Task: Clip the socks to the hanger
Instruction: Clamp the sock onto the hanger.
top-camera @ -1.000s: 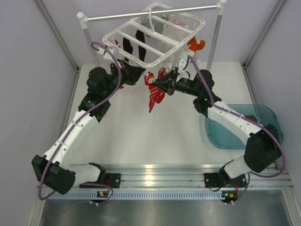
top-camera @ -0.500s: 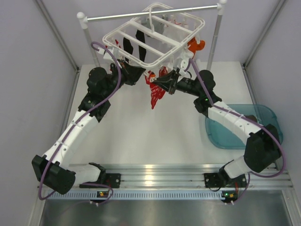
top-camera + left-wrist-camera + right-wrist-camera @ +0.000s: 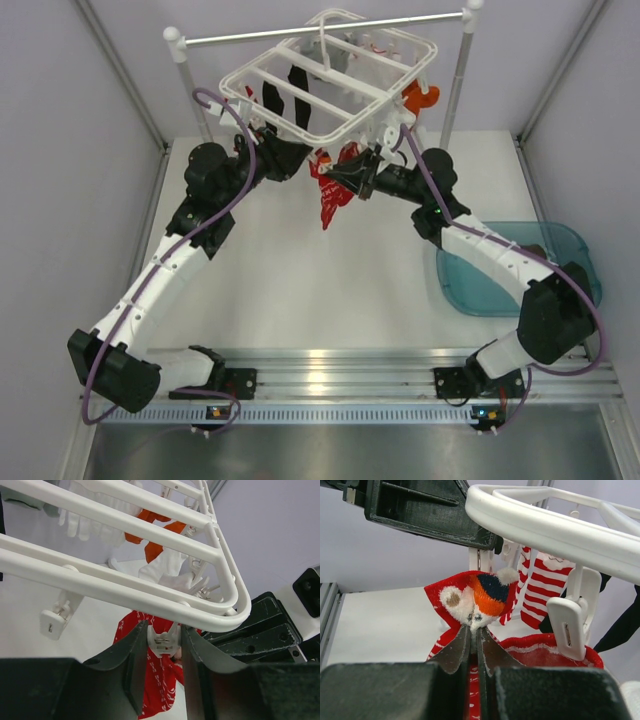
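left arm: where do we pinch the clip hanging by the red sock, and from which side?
Best bet: pinch the clip across its two flared upper wings, just under the hanger rail, coming from the left and below. The wings splay sideways, and the right gripper holds the red sock from the other side.

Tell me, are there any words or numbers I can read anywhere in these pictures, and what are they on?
None: no words, numbers or brand marks can be read in any view.
The white marks on the red sock look like a pattern, not letters.
The hanger and the clip are plain white.
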Action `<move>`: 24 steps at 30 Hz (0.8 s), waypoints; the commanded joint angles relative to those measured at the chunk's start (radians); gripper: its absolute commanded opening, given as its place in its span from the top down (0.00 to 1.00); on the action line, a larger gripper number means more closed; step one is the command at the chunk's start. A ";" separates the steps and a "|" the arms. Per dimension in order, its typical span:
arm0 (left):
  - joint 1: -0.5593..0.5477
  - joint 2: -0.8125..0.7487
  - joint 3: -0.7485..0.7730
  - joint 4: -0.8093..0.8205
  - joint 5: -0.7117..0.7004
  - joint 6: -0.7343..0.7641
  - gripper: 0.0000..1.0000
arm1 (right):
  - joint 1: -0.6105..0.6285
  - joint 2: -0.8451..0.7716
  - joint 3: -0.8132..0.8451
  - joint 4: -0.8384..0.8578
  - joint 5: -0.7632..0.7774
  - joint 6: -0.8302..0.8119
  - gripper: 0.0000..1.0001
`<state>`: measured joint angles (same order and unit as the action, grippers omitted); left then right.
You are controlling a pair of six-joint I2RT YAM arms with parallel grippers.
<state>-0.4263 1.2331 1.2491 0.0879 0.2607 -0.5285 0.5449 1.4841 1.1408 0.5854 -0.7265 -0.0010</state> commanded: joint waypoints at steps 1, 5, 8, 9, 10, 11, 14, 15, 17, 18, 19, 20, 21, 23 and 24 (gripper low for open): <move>0.003 -0.021 0.023 0.015 -0.001 0.001 0.64 | -0.028 -0.011 0.039 0.053 0.001 -0.011 1.00; 0.006 -0.055 0.015 -0.005 -0.008 0.021 0.54 | -0.056 -0.028 0.033 0.047 -0.007 -0.007 1.00; 0.018 -0.076 0.009 -0.019 -0.005 0.016 0.50 | -0.072 -0.035 0.039 0.037 -0.016 -0.007 1.00; 0.024 -0.096 0.006 -0.020 -0.002 0.015 0.50 | -0.076 -0.036 0.040 0.031 -0.017 -0.005 1.00; 0.035 -0.109 -0.003 -0.022 0.002 0.013 0.50 | -0.083 -0.038 0.043 0.028 -0.019 -0.005 1.00; 0.041 -0.122 -0.010 -0.022 0.003 0.013 0.50 | -0.085 -0.041 0.046 0.025 -0.024 -0.004 1.00; 0.053 -0.168 -0.027 -0.045 0.000 0.036 0.51 | -0.092 -0.044 0.053 0.011 -0.030 -0.010 1.00; 0.054 -0.176 -0.030 -0.063 -0.005 0.045 0.52 | -0.094 -0.044 0.056 0.010 -0.033 -0.010 1.00; 0.061 -0.190 -0.036 -0.077 -0.020 0.062 0.53 | -0.099 -0.042 0.063 0.004 -0.036 -0.010 1.00; 0.063 -0.193 -0.037 -0.083 -0.023 0.071 0.56 | -0.099 -0.042 0.063 0.002 -0.037 -0.011 1.00; 0.064 -0.189 -0.033 -0.083 -0.031 0.087 0.57 | -0.102 -0.044 0.066 -0.001 -0.040 -0.011 1.00; 0.064 -0.184 -0.031 -0.083 -0.040 0.097 0.58 | -0.105 -0.044 0.068 -0.007 -0.047 -0.013 1.00; 0.064 -0.176 -0.027 -0.083 -0.044 0.107 0.58 | -0.106 -0.045 0.068 -0.010 -0.048 -0.014 1.00; 0.064 -0.155 -0.011 -0.083 -0.055 0.128 0.59 | -0.115 -0.047 0.070 -0.018 -0.057 -0.014 1.00; 0.064 -0.146 -0.004 -0.083 -0.054 0.140 0.59 | -0.121 -0.048 0.071 -0.024 -0.062 -0.016 1.00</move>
<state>-0.3672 1.0595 1.2243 0.0208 0.2287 -0.4416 0.4488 1.4776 1.1606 0.5491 -0.7624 -0.0006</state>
